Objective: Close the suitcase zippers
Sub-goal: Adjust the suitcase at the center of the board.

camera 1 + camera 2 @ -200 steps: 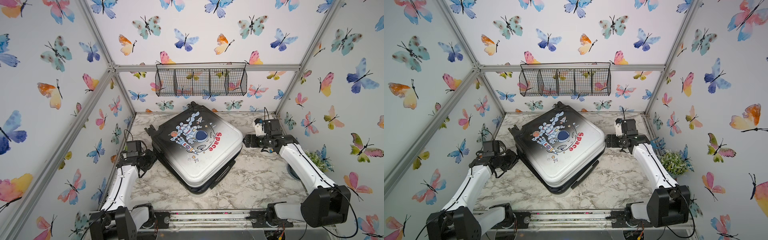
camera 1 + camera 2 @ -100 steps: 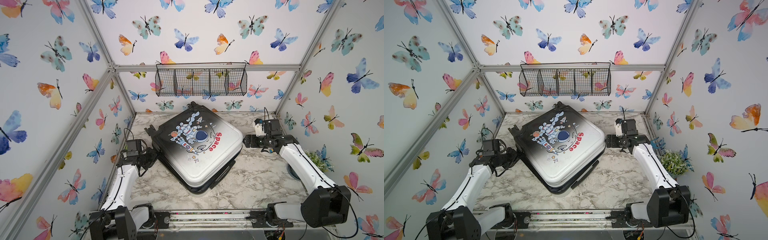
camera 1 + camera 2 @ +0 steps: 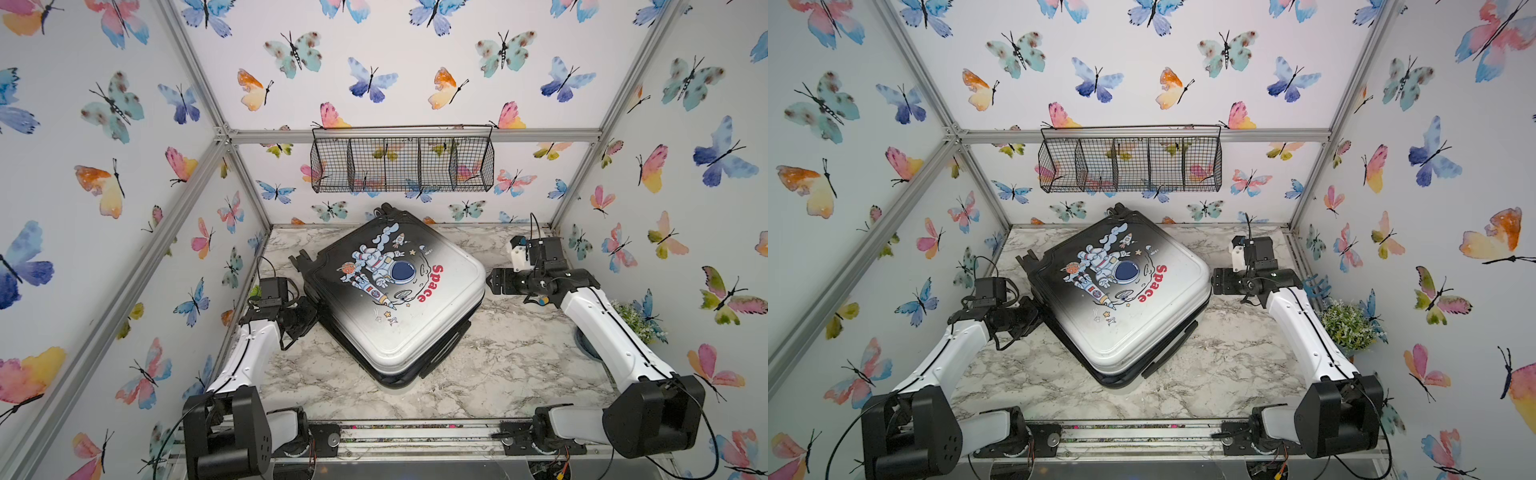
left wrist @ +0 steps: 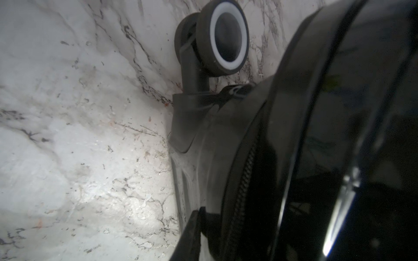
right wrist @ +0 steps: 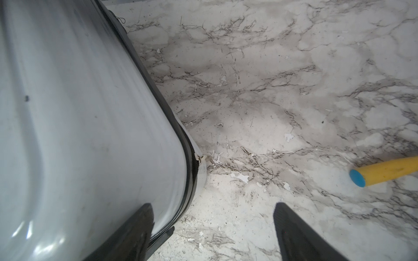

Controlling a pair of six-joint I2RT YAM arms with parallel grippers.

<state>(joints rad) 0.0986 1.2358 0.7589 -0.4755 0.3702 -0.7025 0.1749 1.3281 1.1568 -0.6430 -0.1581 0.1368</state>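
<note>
Right wrist view: right tool [image 5: 212, 204] spread wide, empty, at one suitcase [image 5: 79, 113] edge; left tool [image 3: 307, 318]: cannot tell.

Suitcase [image 3: 395, 299] flat, diagonal; zip pull [image 5: 204, 158] at corner.

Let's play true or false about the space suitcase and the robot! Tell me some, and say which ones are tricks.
1. The black-to-silver hard-shell suitcase lies flat, astronaut picture facing up. True.
2. The black wire basket stands on the white marble table. False: the basket hangs on the back wall, above the table.
3. The right tool is wide open, beside the suitcase's silver corner. True.
4. The suitcase wheel is red all over. False: it is black with a white ring.
</note>
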